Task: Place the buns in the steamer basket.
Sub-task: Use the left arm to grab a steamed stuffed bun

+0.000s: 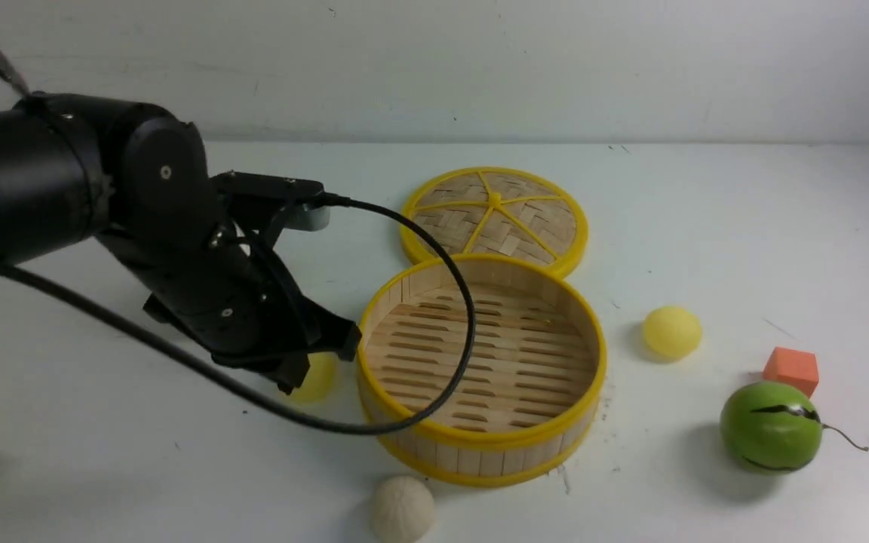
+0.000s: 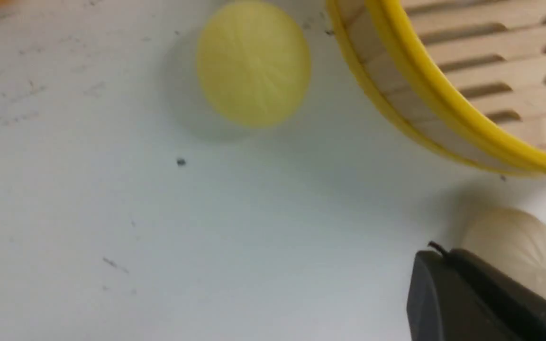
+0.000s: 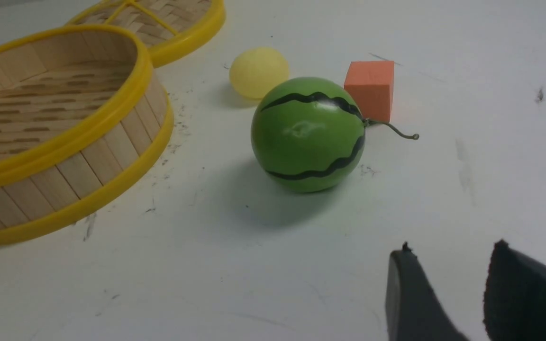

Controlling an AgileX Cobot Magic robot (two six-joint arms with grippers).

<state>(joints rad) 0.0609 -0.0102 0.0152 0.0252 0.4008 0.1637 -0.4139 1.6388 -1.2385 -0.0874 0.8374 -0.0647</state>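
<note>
The steamer basket stands just right of the left yellow bun; table leftward lies open.

Robot body, three views. The left arm is mostly matte black, built of thick cylindrical housings. Its round joint cap carries a small silver screw at the centre. A flat black bracket tops the wrist and ends in a grey block. A single black cable leaves the bracket, curves in a wide loop and trails back beneath the arm. The left end effector is black and angular, with small screw heads on its side; its wrist view shows two dark fingers, shut together. The right end effector shows two black, wedge-shaped fingers with slightly ragged tips.
</note>
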